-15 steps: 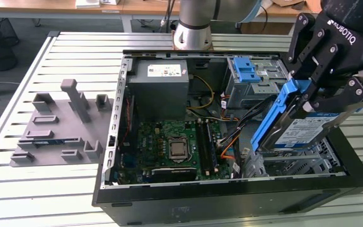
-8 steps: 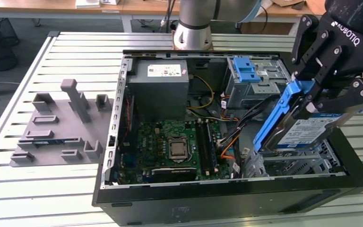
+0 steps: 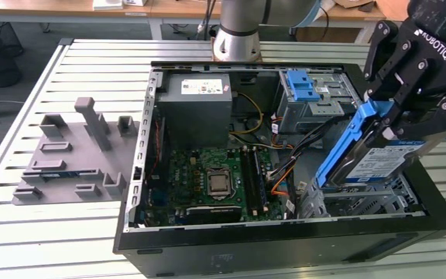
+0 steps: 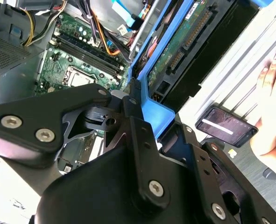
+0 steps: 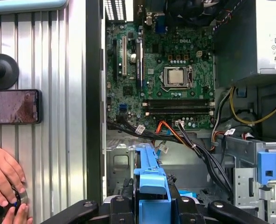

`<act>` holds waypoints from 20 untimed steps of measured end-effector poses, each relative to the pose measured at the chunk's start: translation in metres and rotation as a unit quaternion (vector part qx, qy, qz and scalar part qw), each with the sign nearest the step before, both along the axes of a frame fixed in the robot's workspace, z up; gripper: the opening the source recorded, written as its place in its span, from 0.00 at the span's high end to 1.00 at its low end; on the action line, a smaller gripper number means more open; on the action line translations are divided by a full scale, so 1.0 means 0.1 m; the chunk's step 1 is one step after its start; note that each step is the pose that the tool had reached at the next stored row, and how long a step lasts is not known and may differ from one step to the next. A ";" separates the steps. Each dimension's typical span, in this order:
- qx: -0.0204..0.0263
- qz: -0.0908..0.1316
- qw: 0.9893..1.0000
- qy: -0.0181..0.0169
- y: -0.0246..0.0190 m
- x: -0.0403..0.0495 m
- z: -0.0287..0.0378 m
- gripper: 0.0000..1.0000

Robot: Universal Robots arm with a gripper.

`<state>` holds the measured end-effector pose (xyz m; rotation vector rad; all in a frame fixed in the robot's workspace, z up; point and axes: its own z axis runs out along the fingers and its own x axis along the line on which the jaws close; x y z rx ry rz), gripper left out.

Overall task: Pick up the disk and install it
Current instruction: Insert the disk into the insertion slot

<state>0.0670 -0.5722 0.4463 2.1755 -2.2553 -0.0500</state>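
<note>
1. Held clear of its bay in the gripper [image 3: 405,123], jaws closed tight on the handle end of the blue carrier framing the disk [image 3: 374,165].
2. Hangs directly beneath the gripper, above the open computer case [image 3: 285,247], at the exterior view's right and well apart from the motherboard [image 3: 215,180].
3. Sits steeply tilted, long axis running from the gripper down toward the metal drive cage [image 3: 362,204] by the case's front corner.
4. Appears just above that cage; touching or not, hard to tell.
5. Beside the case in the first wrist view, on the slatted table [image 5: 58,70]: a person's hand [image 5: 2,175] and a phone [image 5: 14,106].
</note>
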 end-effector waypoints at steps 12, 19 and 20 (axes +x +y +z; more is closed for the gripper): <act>0.000 0.002 1.000 0.000 0.000 0.031 -0.106 0.64; 0.000 0.002 1.000 0.000 0.000 0.037 -0.146 0.64; 0.000 0.002 1.000 0.000 0.000 0.037 -0.148 0.64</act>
